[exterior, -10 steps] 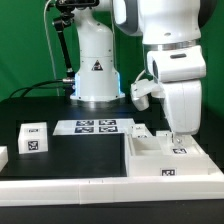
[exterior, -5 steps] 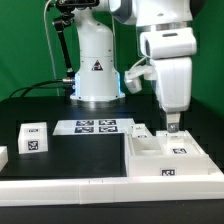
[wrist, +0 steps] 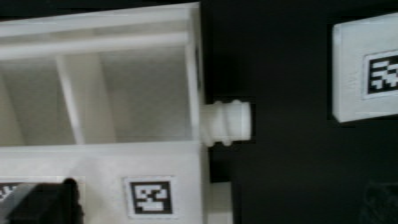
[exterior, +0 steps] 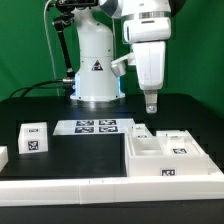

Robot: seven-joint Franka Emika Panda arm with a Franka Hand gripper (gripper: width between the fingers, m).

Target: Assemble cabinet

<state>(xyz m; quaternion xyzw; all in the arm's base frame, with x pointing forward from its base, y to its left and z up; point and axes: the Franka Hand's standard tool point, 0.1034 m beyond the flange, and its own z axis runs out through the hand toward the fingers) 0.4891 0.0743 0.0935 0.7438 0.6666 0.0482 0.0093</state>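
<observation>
The cabinet [exterior: 165, 155] is a large white box shell lying on the black table at the exterior view's right, open side up, with tags on its front and top edge. My gripper [exterior: 151, 108] hangs above its far left corner, clear of it, open and empty. In the wrist view the cabinet [wrist: 107, 90] shows inner dividers, a round knob [wrist: 228, 122] on its side and a tag [wrist: 155, 195]. One dark finger [wrist: 45, 205] shows at the edge, and nothing is between the fingers of the gripper [wrist: 205, 215].
The marker board [exterior: 98, 126] lies mid-table. A small white tagged block [exterior: 33, 138] stands at the left, with another white piece [exterior: 3, 157] at the far left edge. The white robot pedestal [exterior: 97, 65] stands behind. A white rail [exterior: 90, 186] runs along the front.
My gripper has risen from the cabinet's right side and moved toward the exterior view's left. The cabinet and the other parts have not moved.
</observation>
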